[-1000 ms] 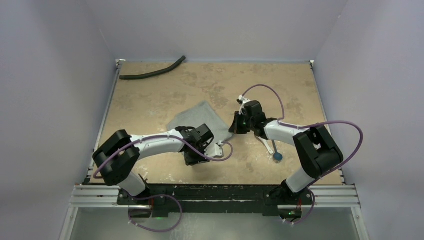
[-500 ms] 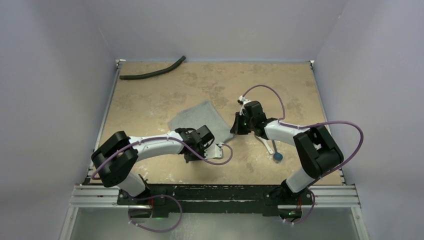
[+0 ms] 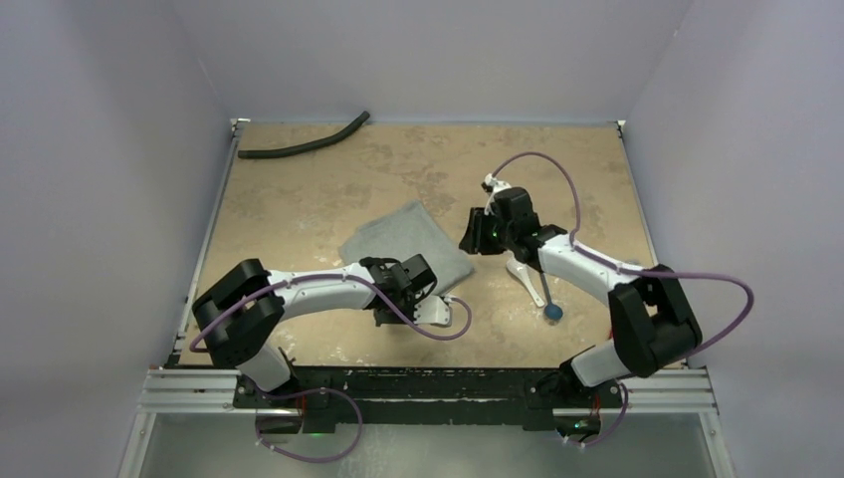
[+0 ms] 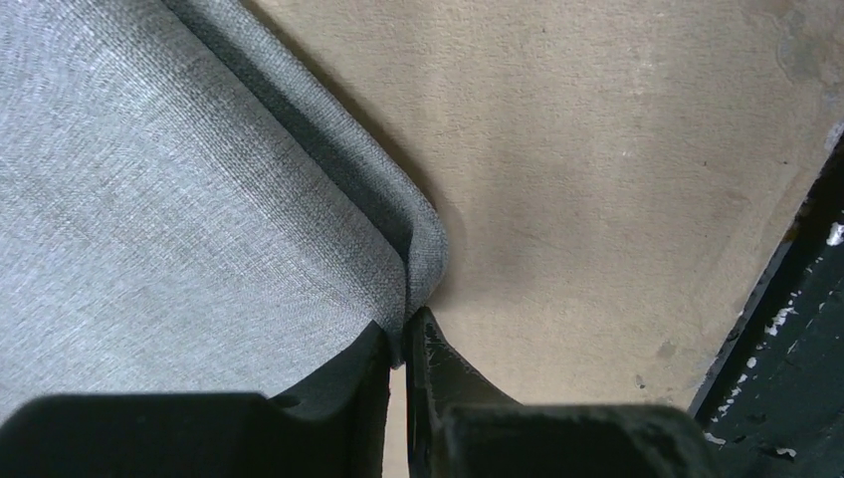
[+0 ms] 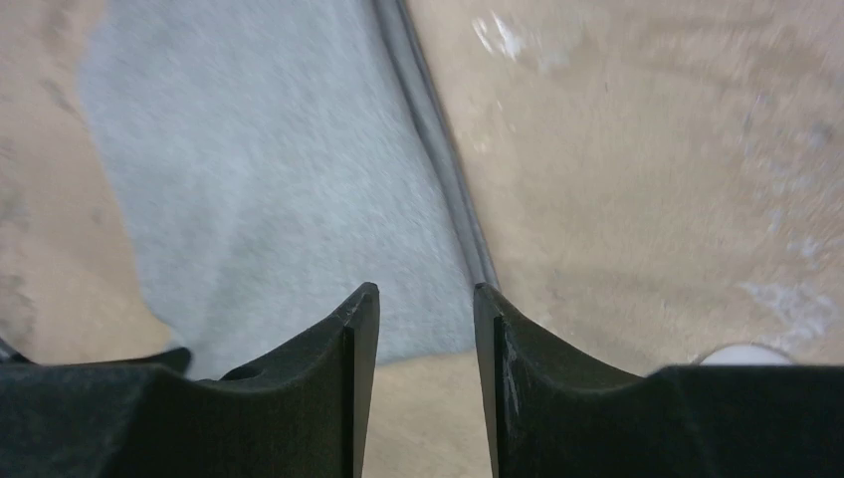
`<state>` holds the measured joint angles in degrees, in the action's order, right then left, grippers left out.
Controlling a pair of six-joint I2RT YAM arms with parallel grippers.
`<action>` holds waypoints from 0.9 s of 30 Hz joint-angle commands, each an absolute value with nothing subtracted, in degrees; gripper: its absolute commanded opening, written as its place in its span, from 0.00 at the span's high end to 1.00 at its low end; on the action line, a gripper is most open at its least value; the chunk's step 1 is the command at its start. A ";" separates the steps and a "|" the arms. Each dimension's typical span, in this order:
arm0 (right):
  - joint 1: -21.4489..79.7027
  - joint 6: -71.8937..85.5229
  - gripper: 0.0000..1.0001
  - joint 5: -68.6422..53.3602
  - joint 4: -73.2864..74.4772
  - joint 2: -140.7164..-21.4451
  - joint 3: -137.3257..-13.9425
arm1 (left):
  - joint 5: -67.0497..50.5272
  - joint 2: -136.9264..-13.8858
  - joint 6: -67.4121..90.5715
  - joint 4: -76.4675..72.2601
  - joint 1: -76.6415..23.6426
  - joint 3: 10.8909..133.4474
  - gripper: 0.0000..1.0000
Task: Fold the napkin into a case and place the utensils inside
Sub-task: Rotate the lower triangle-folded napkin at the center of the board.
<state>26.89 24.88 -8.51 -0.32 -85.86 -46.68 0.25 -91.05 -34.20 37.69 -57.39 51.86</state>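
Note:
The grey napkin point(image 3: 406, 242) lies folded on the table's middle, with a doubled edge point(image 4: 328, 149) showing in the left wrist view. My left gripper point(image 3: 426, 281) is at its near corner, shut on the folded corner of the napkin point(image 4: 418, 269). My right gripper point(image 3: 471, 237) hangs open just off the napkin's right edge point(image 5: 438, 149), with nothing between its fingers. A thin dark stick with a round blue end point(image 3: 552, 312) and a small white spoon point(image 3: 524, 276) lie right of the napkin, under the right arm. A white bit of spoon point(image 5: 741, 354) peeks in beside the right finger.
A long black curved hose point(image 3: 304, 145) lies at the far left corner. The table's black front rail point(image 4: 796, 329) is close to the left gripper. Grey walls enclose the table on three sides.
My right gripper has opened, let go of the napkin's right edge and risen. My left gripper has shut on the near corner and slid right with it.

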 commanded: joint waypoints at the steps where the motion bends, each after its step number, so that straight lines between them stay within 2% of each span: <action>1: 26.80 26.42 0.57 -8.93 -1.10 -82.27 -50.36 | -0.10 -92.31 -34.64 36.45 -57.62 53.41 0.87; 2: 27.23 27.99 0.58 -10.95 -3.17 -82.34 -49.25 | -0.17 -92.56 -34.31 36.35 -57.70 53.43 0.84; 7: 29.65 33.75 0.84 -18.14 -13.49 -85.70 -43.43 | -0.57 -92.80 -33.83 35.62 -57.81 53.65 0.78; 12: 28.43 34.08 1.00 -18.08 -15.13 -88.90 -40.02 | -2.90 -92.18 -34.59 36.82 -57.75 54.41 0.71; 15: 27.36 31.78 1.00 -16.45 -15.07 -92.41 -39.60 | -5.14 -92.11 -34.57 38.92 -57.78 55.79 0.63; 21: 26.78 28.18 1.00 -12.00 -11.24 -95.70 -43.05 | -11.22 -91.48 -32.95 45.34 -56.22 62.47 0.56; 27: 25.43 24.66 1.00 -9.07 -6.52 -98.99 -49.20 | -20.27 -95.10 -34.31 51.64 -43.88 74.12 0.50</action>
<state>26.57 28.80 -14.28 -11.75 -97.03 -45.32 -12.71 -92.86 -33.63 46.98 -52.07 65.84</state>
